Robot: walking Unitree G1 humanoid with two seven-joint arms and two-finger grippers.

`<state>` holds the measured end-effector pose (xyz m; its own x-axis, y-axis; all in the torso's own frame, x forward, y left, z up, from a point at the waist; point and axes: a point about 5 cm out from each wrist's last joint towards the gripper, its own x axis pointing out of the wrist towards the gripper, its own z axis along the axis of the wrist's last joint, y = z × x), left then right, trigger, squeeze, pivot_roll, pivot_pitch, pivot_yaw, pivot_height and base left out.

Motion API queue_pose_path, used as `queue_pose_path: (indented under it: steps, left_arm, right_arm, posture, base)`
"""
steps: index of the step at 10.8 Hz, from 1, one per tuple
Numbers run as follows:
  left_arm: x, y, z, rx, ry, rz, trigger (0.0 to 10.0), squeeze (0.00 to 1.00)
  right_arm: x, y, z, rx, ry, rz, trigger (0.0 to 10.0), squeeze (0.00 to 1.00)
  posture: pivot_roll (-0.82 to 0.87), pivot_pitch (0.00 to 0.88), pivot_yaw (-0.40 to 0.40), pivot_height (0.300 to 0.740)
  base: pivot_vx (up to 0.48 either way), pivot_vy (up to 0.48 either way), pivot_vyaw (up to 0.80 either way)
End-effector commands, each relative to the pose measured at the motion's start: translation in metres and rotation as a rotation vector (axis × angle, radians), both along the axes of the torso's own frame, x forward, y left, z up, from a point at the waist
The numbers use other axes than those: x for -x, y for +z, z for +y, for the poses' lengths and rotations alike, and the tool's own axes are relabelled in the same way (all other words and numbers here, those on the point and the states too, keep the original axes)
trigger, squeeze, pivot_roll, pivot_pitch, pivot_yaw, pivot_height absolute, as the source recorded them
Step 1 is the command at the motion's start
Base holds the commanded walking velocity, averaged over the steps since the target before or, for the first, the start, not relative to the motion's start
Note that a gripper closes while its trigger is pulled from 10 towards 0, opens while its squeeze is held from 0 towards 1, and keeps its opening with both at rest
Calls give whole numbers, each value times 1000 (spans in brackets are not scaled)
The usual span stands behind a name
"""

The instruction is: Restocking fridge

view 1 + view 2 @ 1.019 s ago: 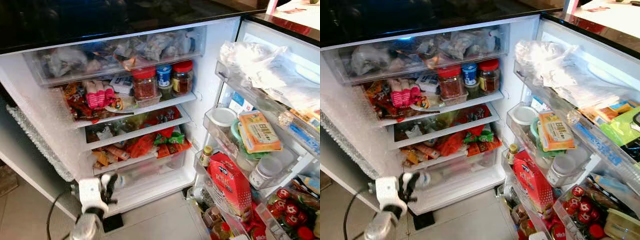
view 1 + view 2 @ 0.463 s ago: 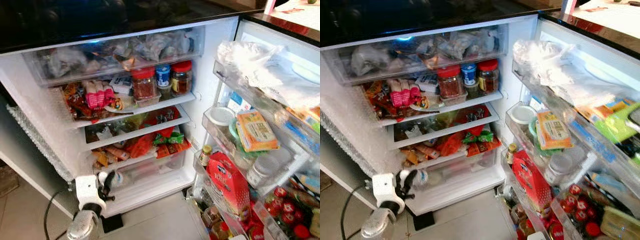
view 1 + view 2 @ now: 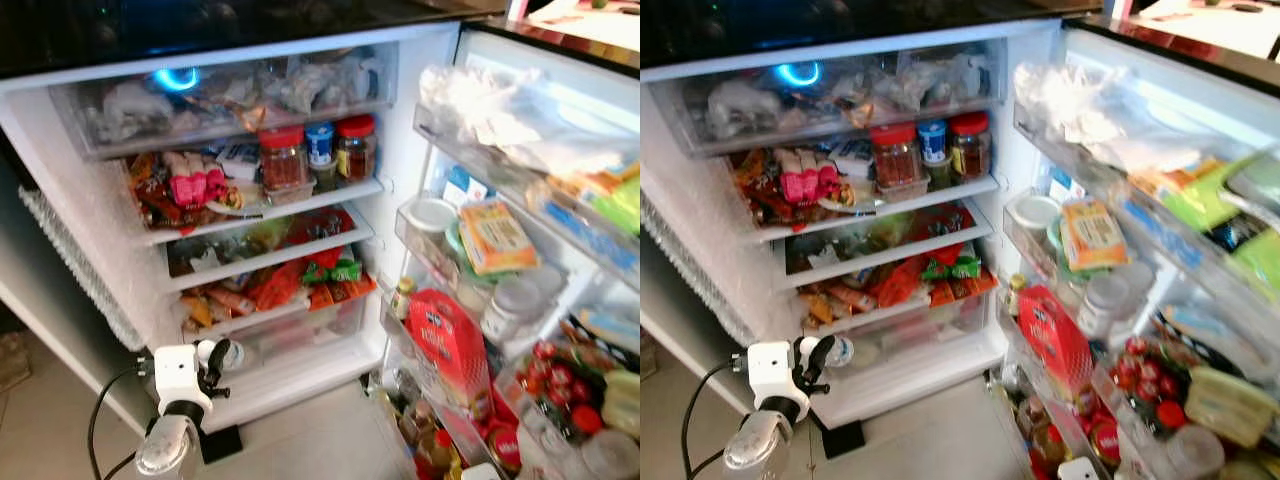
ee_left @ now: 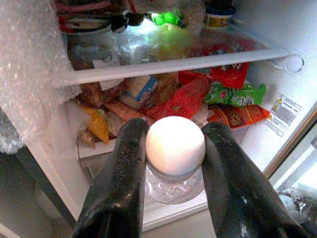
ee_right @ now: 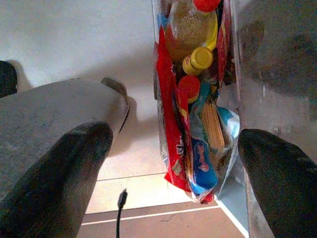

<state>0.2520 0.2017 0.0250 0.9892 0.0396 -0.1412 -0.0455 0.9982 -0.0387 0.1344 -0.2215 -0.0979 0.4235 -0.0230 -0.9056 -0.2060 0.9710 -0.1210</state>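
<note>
The left arm rises from the lower left, its wrist bent so that the left gripper [image 3: 216,356] points into the open fridge [image 3: 110,240] at the level of the bottom drawer [image 3: 300,335]. Its two black fingers [image 4: 124,173] are closed around the neck of a small clear bottle [image 4: 176,163] with a white cap, which is held just in front of the drawer's left end, below the lowest shelf of snack packets [image 3: 290,285]. Compared with a second ago the gripper sits at about the same height, and the whole scene has shifted as the camera moved. Further right, three jars [image 3: 320,155] stand at the right end of the upper shelf. In the door bins to the right are a red carton [image 3: 445,335] and bottles. The right gripper [image 5: 173,148] hangs with its fingers spread wide and empty, over the floor beside the door's bottom bin.
</note>
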Motion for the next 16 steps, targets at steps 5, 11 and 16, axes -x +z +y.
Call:
queue_pose_path:
  steps: [5,11,16]
  left_arm:
    - [-9,11,-4,-26,-17,-27,10000,0]
    - [-10,12,-5,-26,-12,-26,10000,0]
    - [-11,13,-6,-27,-12,-27,10000,0]
  right_arm:
    - [8,-4,3,-12,-21,23,10000,0]
    - [7,-3,3,-18,-11,17,10000,0]
    - [7,-3,3,-20,-12,12,10000,0]
  posture:
    - [-49,0,12,668]
    - [-46,0,7,643]
    - [-47,0,7,643]
  base:
    - [0,0,0]
    - [0,0,0]
    - [0,0,0]
